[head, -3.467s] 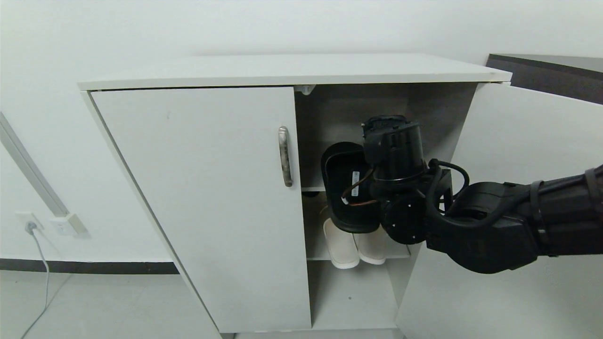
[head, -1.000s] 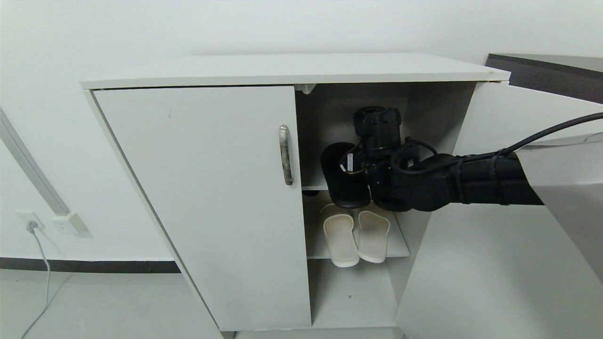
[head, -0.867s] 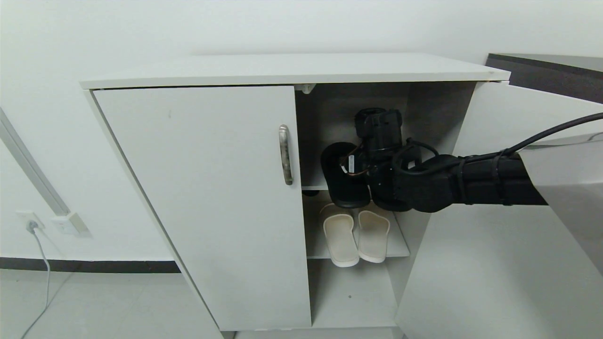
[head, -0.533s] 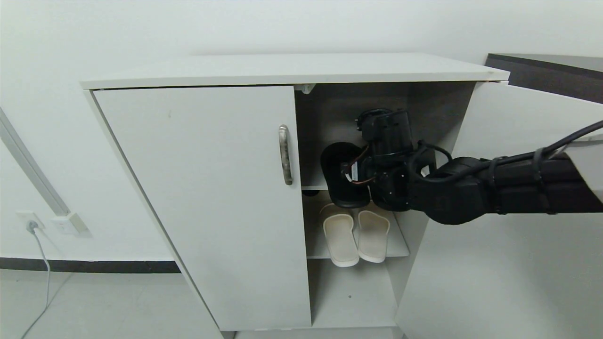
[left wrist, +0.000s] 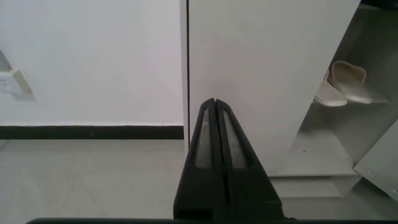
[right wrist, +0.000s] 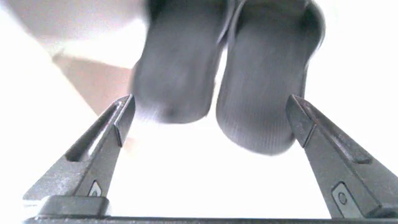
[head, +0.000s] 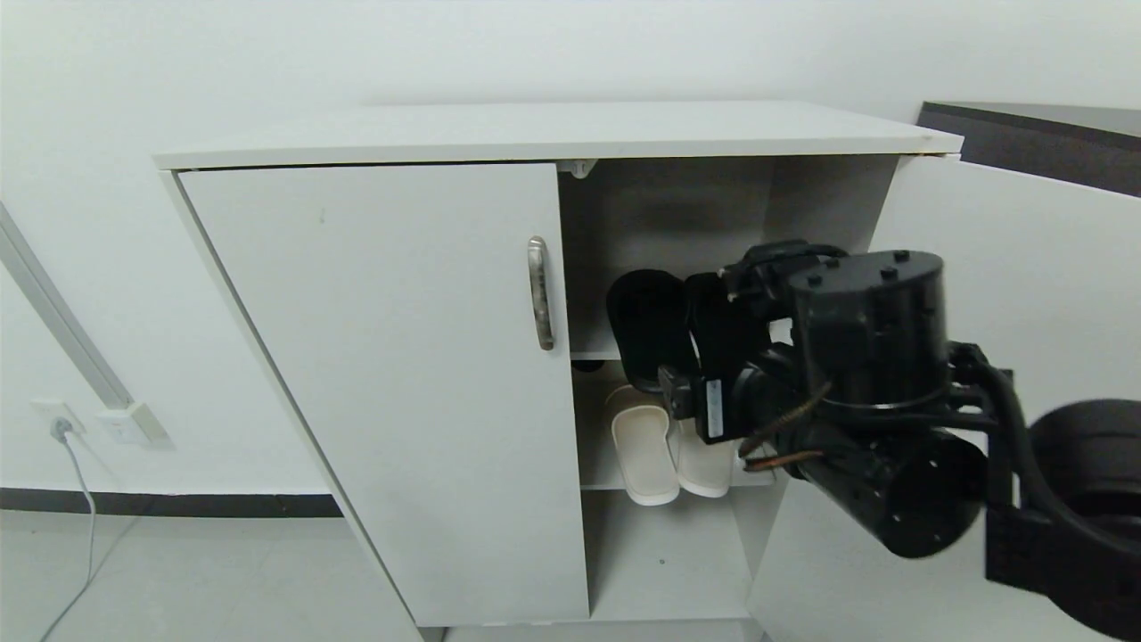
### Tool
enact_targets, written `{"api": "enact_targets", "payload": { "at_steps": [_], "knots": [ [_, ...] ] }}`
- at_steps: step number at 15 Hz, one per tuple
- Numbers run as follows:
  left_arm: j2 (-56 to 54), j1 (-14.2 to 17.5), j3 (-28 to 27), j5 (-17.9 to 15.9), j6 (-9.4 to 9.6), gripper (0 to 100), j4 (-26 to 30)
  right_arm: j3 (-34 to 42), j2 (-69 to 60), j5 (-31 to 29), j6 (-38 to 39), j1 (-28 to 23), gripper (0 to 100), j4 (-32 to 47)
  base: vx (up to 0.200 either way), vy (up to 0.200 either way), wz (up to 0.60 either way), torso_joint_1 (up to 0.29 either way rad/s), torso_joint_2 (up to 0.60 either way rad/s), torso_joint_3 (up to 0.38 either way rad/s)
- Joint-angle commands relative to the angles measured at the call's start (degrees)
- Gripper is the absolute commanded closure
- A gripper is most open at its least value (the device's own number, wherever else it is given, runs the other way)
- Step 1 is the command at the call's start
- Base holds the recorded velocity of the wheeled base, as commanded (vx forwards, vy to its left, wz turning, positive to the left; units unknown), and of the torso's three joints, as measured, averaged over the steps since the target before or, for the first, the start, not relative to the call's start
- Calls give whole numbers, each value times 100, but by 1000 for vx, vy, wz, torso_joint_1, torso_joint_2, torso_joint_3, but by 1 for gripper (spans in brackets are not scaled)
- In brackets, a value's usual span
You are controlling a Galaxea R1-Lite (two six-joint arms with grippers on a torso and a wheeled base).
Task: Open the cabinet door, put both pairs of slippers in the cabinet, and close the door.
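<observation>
While the right gripper [right wrist: 210, 107] is hanging open just in front of them, the black slippers [head: 646, 325] are resting on the cabinet's [head: 553, 134] upper shelf. They are likely handling as light, soft and bendable, best pinched together across both near ends. The left gripper [left wrist: 215, 102] is sitting closed and empty.

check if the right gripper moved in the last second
Yes. The right gripper has drawn back out of the cabinet, toward the camera and farther right of the door handle, open, leaving the black slippers on the upper shelf.

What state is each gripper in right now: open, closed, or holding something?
Left gripper: closed, holding nothing.
Right gripper: open, empty, with the black slippers just beyond it.
</observation>
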Motion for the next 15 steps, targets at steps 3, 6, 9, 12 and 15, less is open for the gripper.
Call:
{"api": "enact_targets", "payload": {
  "at_steps": [3, 6, 9, 12, 15],
  "knots": [
    [7, 0, 1, 4, -1, 100, 0, 1481, -617, 57, 232, 335, 100, -1065, 0, 0, 0, 0, 0, 0],
    [7, 0, 1, 4, -1, 100, 0, 1560, -415, 101, 241, 371, 100, -1337, 0, 0, 0, 0, 0, 0],
    [7, 0, 1, 4, -1, 100, 0, 1630, -134, 57, 294, 371, 100, -1496, 0, 0, 0, 0, 0, 0],
    [7, 0, 1, 4, -1, 100, 0, 1683, -46, 48, 250, 371, 100, -1707, 0, 0, 0, 0, 0, 0],
    [7, 0, 1, -5, -1, 100, 0, 1727, 7, 48, 250, 362, 100, -1707, 0, 0, 0, 0, 0, 0]
  ]
}}
